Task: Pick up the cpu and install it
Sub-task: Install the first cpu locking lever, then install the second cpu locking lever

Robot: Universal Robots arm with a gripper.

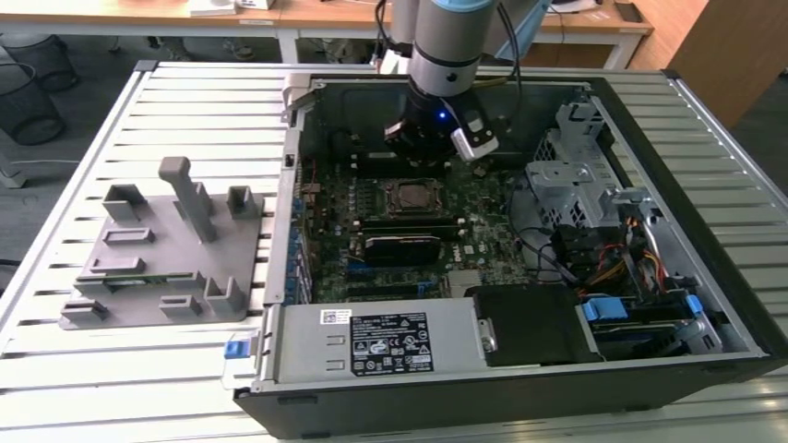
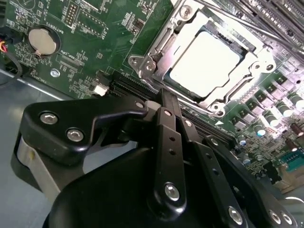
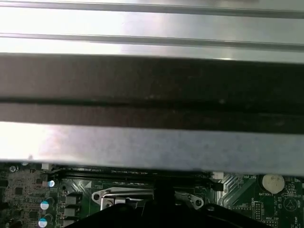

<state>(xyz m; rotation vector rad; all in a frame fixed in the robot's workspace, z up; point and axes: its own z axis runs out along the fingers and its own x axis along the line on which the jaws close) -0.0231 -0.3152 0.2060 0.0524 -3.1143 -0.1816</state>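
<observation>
Silvery cpu [image 2: 205, 64] seated in socket frame [image 2: 156, 57]

Occlusions and cut-offs, as I see them

Second wrist view: black metal gripper [image 2: 164, 102] covers the near edge of the silver socket frame [image 2: 156, 57]; I can't tell how its fingers stand. Pale silvery square cpu [image 2: 204, 61] is washed out by glare. First wrist view: socket frame [image 3: 124, 198] is cut by the picture edge and the gripper body. Exterior view: the arm hides the green motherboard's [image 1: 493, 217] far strip.
</observation>
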